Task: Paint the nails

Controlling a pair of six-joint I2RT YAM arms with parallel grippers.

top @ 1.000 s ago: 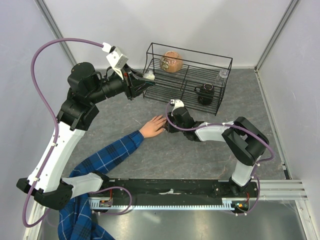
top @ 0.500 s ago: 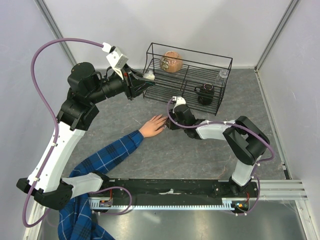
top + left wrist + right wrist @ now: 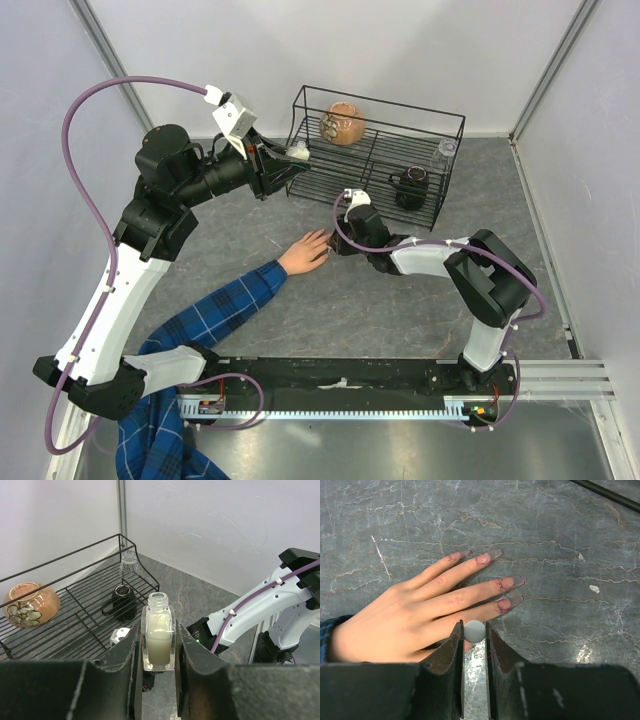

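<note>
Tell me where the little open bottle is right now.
The bottle is clamped upright in the left gripper; seen from above, it's at the left end of the wire rack.

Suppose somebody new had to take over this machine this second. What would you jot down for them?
Left gripper: shut on the uncapped bottle, held upright, pale liquid inside.
Right gripper: shut on the white cap, poised over the near edge of the hand; any brush below is hidden.
Hand: flat on the table, fingers spread.
Done: four nails in view carry patchy pinkish paint.
Left: the thumb nail is hidden, so check it; then probably recap the bottle.
</note>
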